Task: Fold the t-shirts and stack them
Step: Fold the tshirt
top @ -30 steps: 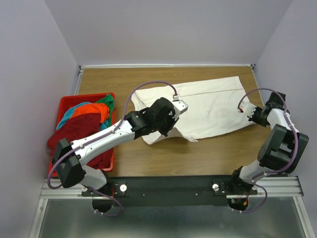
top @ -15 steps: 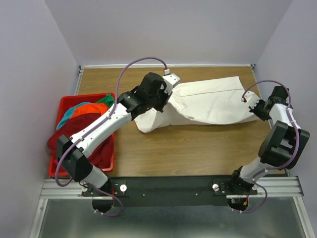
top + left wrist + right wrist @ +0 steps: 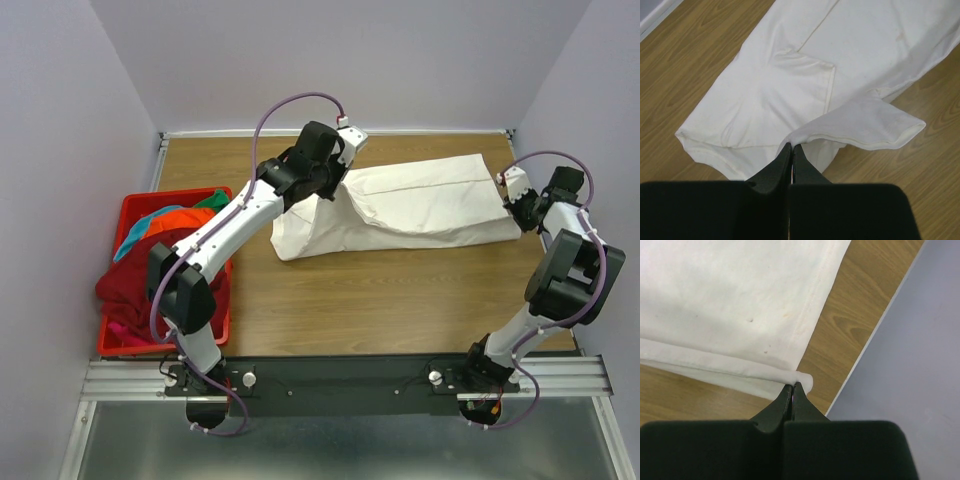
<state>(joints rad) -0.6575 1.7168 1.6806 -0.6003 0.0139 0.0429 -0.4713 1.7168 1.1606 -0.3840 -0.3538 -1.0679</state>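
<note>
A large white t-shirt [image 3: 420,205] lies across the back of the table, doubled over lengthwise into a long band. My left gripper [image 3: 328,188] is at its left part. In the left wrist view the left gripper [image 3: 791,146] is shut on a raised fold of the white t-shirt [image 3: 805,75], with a sleeve [image 3: 865,127] hanging beside it. My right gripper [image 3: 522,212] is at the shirt's right end. The right wrist view shows that gripper [image 3: 793,385] shut on the rolled hem corner of the white t-shirt [image 3: 730,300].
At the left stands a red basket [image 3: 130,348] with dark red [image 3: 150,265], orange [image 3: 180,220], teal [image 3: 135,235] and green [image 3: 215,200] t-shirts heaped in it. The right wall [image 3: 920,365] is close behind the right gripper. Bare wood [image 3: 400,300] stretches in front of the white shirt.
Both grippers have moved toward the back of the table, carrying the white shirt's near edge over. The shirt now lies as a narrower folded band.
</note>
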